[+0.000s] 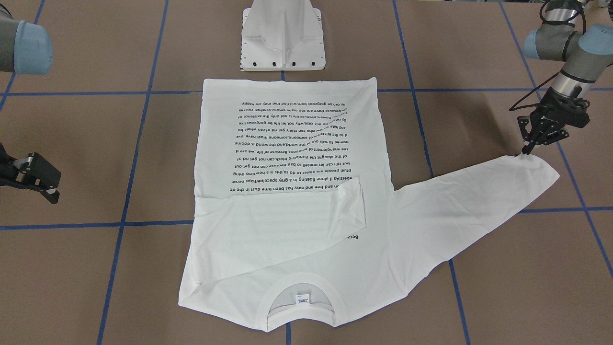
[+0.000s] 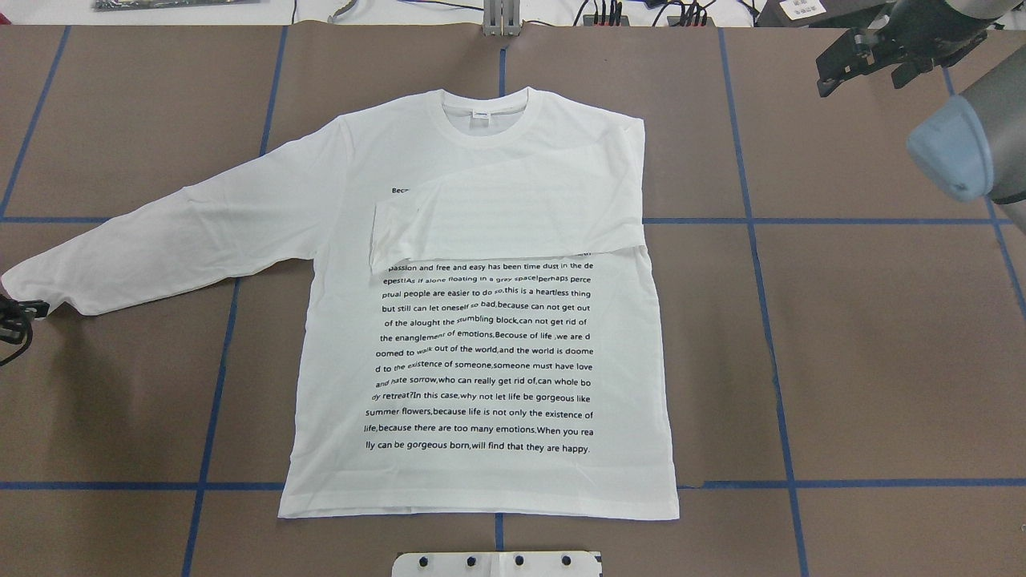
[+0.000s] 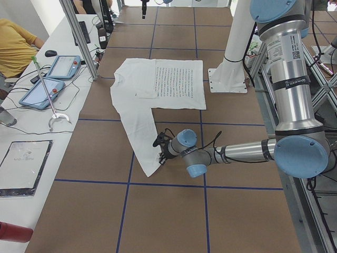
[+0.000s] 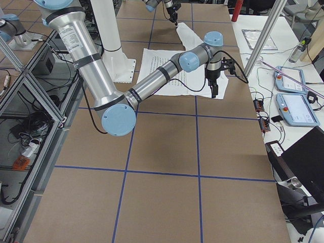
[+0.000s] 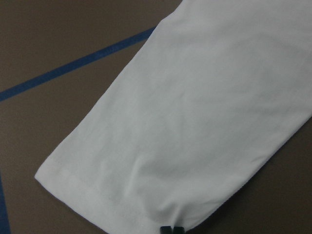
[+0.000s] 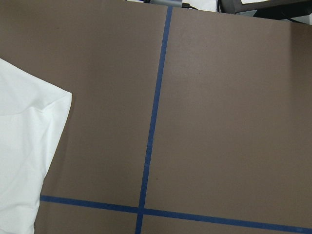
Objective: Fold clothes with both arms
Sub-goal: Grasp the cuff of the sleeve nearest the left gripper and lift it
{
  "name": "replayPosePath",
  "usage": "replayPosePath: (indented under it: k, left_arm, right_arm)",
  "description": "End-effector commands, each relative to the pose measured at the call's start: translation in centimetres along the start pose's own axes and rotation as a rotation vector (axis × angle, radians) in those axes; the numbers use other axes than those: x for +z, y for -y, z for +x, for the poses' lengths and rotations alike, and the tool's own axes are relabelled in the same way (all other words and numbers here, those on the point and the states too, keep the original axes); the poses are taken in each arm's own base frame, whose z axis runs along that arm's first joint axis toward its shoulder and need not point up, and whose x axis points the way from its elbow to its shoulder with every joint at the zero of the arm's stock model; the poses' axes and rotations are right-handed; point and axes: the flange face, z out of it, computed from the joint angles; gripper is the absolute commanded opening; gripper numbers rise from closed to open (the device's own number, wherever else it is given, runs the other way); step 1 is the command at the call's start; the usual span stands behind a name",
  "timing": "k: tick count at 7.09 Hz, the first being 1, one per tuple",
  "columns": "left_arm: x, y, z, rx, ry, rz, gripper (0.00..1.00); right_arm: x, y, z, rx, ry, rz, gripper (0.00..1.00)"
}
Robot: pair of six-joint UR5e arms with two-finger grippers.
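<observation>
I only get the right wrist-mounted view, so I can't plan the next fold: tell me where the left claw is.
Observer: The left claw is down at the cuff of the outstretched sleeve, its tips together on the cuff's edge.
Operator: Report the other sleeve.
Observer: The other sleeve is already folded across the chest of the T-shirt, covering the top lines of the printed text.
Operator: Give me the collar's direction.
Observer: The collar lies at the far side of the table from the robot's white pedestal, with the neck tag showing.
</observation>
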Motion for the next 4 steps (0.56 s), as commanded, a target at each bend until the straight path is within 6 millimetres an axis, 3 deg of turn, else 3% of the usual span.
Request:
replayPosePath:
  k: [1,2,3,4]
  left_arm:
    - [-1.7,5.7,3.0,0.007,-0.088,0.082,0.0]
    - [-1.8,9.7,3.3,-0.008,-0.107,0.105,0.0]
    - [-1.2,15.0,4.6,-0.036,-0.124,0.102,0.0]
    - [-0.5,20.7,7.6,-0.115,-0.149,0.108,0.0]
  right_arm:
    - [0.0,0.0,-0.1,0.0,0.001,0.0,1.0]
    - [0.1,0.0,0.0,0.001,0.0,-0.001,1.0]
    - [0.0,0.0,-0.1,-0.002,0.001,0.0,1.0]
    - [0.1,0.0,0.0,-0.007,-0.001,-0.001,1.0]
